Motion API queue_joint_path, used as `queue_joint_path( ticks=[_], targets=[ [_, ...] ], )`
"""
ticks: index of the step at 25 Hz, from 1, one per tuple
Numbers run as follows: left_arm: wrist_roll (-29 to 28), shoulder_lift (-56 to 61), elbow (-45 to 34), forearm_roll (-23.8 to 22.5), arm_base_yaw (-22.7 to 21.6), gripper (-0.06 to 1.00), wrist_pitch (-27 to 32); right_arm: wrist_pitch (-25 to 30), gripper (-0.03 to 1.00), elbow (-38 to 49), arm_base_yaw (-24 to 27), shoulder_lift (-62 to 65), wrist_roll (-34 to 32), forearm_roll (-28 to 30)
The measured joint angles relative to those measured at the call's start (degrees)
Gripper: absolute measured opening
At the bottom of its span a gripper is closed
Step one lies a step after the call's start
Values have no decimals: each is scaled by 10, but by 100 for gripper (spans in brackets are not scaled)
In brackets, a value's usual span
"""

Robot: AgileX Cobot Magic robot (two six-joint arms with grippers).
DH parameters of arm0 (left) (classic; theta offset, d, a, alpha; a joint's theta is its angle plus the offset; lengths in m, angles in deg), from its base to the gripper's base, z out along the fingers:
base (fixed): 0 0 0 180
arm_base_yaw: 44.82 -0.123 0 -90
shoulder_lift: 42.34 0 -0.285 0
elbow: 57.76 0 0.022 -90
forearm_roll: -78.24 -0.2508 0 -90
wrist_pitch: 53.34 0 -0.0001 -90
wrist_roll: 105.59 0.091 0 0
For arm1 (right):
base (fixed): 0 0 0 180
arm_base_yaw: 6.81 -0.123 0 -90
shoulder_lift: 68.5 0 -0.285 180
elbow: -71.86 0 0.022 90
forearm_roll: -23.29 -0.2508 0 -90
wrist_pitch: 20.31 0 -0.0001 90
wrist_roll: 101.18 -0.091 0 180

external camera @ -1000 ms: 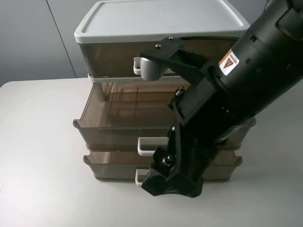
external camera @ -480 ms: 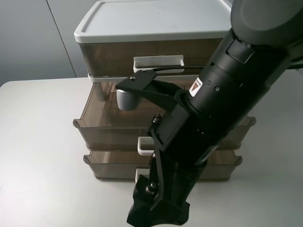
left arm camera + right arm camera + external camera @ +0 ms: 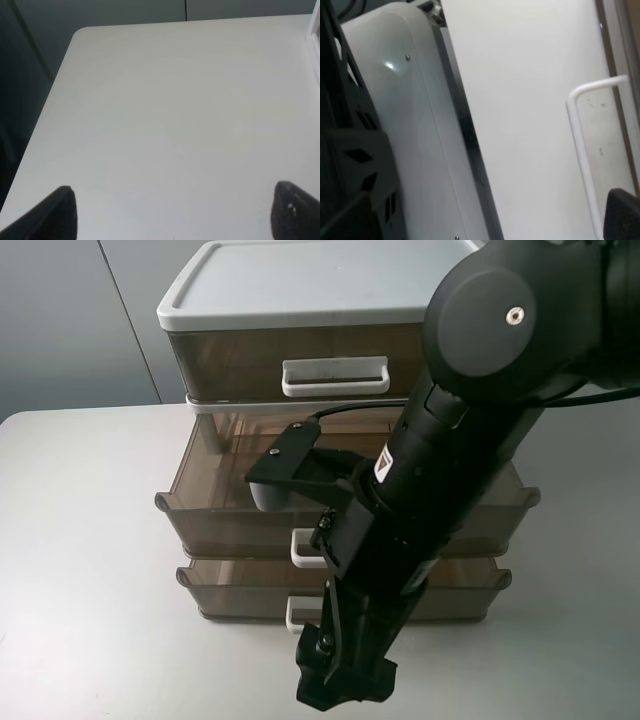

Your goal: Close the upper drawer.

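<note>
On the tabletop [image 3: 90,540] stands the drawer cabinet [image 3: 340,290], its upper drawer [image 3: 335,370] pushed in flush. The right pincer [image 3: 345,688] hangs low before the cabinet; I cannot tell its opening. The left pincer [image 3: 175,215], spread wide, holds nothing above the tabletop.

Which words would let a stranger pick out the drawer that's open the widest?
On the white table stands a cabinet with a white lid and three smoky brown drawers with white handles. The middle drawer is the one: it juts far forward with its inside showing, while the top drawer sits flush under the lid and the bottom drawer is also pulled far out, its inside mostly hidden under the middle one.
</note>
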Motion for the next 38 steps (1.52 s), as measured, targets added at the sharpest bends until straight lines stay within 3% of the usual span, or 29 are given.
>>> queue_joint_path(
  ticks=[6,11,25,38],
  targets=[
    [0,0,0,0,0,74,0,-2,69,-4,-7,1,-46,42],
    [0,0,0,0,0,74,0,-61,70,-22,2,0,-76,148],
    [0,0,0,0,0,74,0,-133,70,-23,2,-1,-86,229],
    [0,0,0,0,0,74,0,-165,70,-23,2,-17,-111,278]
  ],
)
